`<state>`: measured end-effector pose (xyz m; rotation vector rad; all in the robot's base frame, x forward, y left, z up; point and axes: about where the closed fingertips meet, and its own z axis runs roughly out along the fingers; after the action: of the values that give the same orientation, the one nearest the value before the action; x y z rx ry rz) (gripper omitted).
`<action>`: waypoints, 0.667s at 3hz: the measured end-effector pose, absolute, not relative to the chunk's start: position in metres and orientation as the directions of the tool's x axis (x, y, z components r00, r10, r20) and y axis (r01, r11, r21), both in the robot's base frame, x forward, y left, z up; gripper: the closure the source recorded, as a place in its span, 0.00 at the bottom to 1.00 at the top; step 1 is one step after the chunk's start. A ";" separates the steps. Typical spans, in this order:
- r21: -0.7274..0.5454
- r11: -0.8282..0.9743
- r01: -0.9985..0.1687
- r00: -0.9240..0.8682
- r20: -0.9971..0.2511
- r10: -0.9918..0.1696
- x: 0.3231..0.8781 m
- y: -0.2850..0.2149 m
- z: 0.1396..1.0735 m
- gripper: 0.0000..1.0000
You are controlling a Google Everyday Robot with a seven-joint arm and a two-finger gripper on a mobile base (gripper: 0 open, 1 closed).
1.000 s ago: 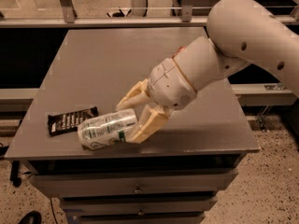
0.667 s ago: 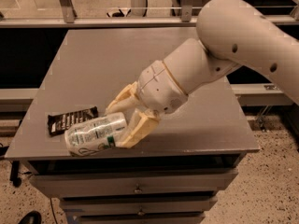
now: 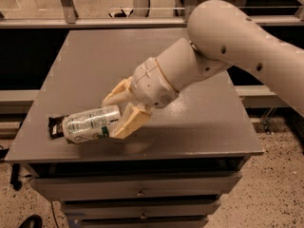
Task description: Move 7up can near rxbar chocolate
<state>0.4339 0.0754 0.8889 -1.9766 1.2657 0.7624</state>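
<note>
The 7up can (image 3: 89, 124), silvery-white with green markings, lies on its side held in my gripper (image 3: 118, 114), low over the front left part of the grey table (image 3: 199, 122). The cream fingers (image 3: 127, 121) are shut on the can's right end. The rxbar chocolate (image 3: 55, 126), a black-brown wrapper, lies on the table right behind the can; only its left end shows, the can hides the rest. My white arm reaches in from the upper right.
The table's front edge (image 3: 142, 155) runs just below the can, with drawers (image 3: 137, 191) under it. A rail (image 3: 95, 23) runs along the table's back. Floor shows to the right and left.
My gripper has carried the can to the left and slightly back, so the can now covers most of the rxbar chocolate that showed fully before.
</note>
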 end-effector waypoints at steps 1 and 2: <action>-0.228 -0.286 -0.931 0.355 -0.752 -0.555 0.454 0.071 0.870 1.00; -0.240 -0.280 -0.929 0.362 -0.742 -0.564 0.467 0.067 0.853 1.00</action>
<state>0.4668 0.0673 0.8530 -1.9619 1.2922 0.7055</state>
